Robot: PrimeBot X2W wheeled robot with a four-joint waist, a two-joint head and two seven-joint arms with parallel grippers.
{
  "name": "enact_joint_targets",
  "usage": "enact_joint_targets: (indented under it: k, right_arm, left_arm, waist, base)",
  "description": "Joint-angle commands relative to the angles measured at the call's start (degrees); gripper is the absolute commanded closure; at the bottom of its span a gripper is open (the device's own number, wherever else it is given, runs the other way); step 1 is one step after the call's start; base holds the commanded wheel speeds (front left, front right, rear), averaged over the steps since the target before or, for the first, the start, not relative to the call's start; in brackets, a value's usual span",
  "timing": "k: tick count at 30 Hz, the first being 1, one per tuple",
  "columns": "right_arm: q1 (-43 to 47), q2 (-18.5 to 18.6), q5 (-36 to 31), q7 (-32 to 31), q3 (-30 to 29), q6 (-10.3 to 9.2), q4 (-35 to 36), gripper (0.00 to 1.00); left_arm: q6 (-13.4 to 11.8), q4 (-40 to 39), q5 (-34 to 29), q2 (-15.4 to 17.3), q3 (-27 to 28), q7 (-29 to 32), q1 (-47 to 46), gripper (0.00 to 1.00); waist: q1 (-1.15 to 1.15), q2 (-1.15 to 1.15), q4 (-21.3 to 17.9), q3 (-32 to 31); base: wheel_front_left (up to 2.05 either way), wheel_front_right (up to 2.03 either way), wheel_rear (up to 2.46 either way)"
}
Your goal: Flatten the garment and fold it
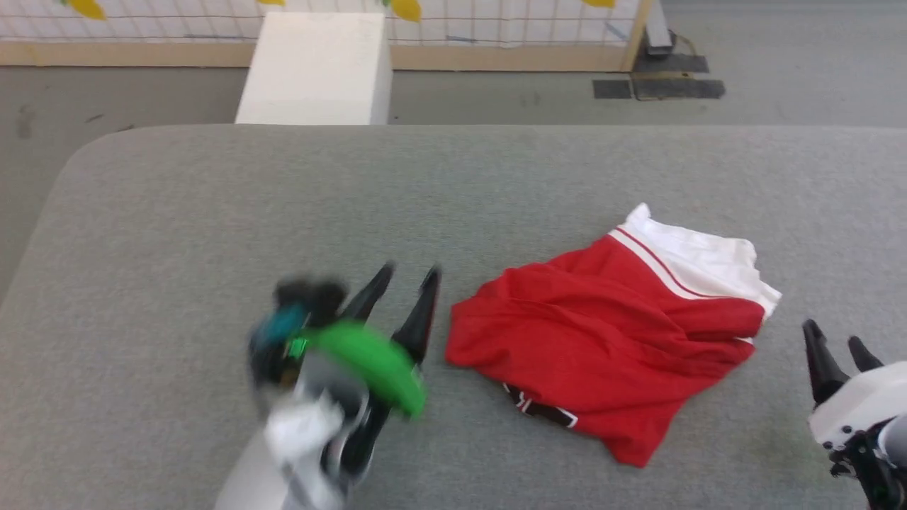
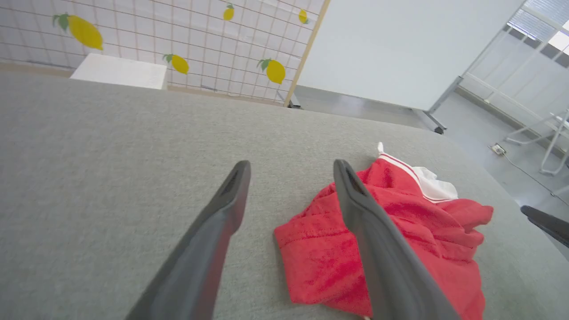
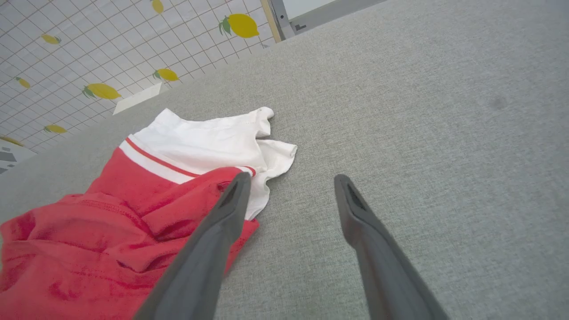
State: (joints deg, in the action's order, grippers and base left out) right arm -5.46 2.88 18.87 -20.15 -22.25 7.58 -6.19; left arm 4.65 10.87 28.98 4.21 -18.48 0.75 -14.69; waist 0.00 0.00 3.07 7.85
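**A:** Nearest first: what are the grippers doing?

**B:** The left gripper (image 1: 411, 270) is blurred at the lower left. Its two dark fingers are spread wide with nothing between them. The right gripper (image 1: 832, 334) sits at the lower right edge, fingers likewise wide apart and empty.

**A:** And the garment?

**B:** The garment (image 1: 602, 340) lies crumpled on the grey padded table (image 1: 212, 212) between the two grippers, right of centre. The left fingertips are just beside its left edge. In the right wrist view one finger crosses the red cloth, but I cannot tell whether it touches.

**A:** How does it lie?

**B:** It is bunched in red folds, with a white sleeve and red stripe at the far right. A scrap of black-and-white print peeks out under the near edge.

**A:** Beyond it?

**B:** Past the table's far edge a white box (image 1: 315, 67) stands on the floor — behind it is a gridded wall panel (image 2: 178, 35) with yellow lemons.
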Motion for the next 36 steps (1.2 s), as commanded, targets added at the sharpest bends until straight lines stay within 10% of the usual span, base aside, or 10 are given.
enact_joint_targets:
  k: [1,9,22,24,25,36]
  right_arm:
    - [-0.44,0.00,-0.01,-0.10,0.96,-0.09,0.65,0.00]
    - [-3.04,0.00,1.04,-0.57,5.52,-0.09,1.15,0.00]
    - [-3.83,0.00,2.10,1.73,7.45,-0.09,-1.24,0.00]
    - [-3.81,0.00,2.02,2.10,7.13,-0.09,-1.53,0.00]
    - [-3.71,0.00,1.80,2.28,6.76,-0.09,-1.62,0.00]
    - [-2.07,0.00,0.12,1.31,6.04,-0.09,-1.59,0.00]
  left_arm:
    - [0.54,1.43,-0.66,0.46,-1.15,3.40,-5.32,0.00]
    - [1.14,15.23,-0.24,0.29,-7.24,28.32,-24.33,0.00]
    - [1.57,25.98,0.10,-0.11,-11.64,35.22,-30.49,0.00]
    - [1.53,26.82,0.19,-0.02,-11.71,34.43,-30.33,0.53]
    - [1.59,26.93,1.17,-0.16,-11.06,33.51,-30.13,1.00]
    - [2.33,20.38,10.38,-0.98,-5.97,20.20,-28.05,1.00]
  waist:
    - [0.00,0.00,-2.38,1.64]
    - [0.00,0.00,-8.29,6.45]
    - [0.00,0.00,-14.67,10.23]
    - [0.00,0.00,-14.59,10.17]
    - [0.00,0.00,-14.25,10.04]
    - [0.00,0.00,-4.46,5.15]
  base:
    - [0.00,0.00,0.00]
    - [0.00,0.00,0.00]
    - [0.00,0.00,0.00]
    - [0.00,0.00,0.00]
    - [0.00,0.00,0.00]
    - [0.00,0.00,0.00]
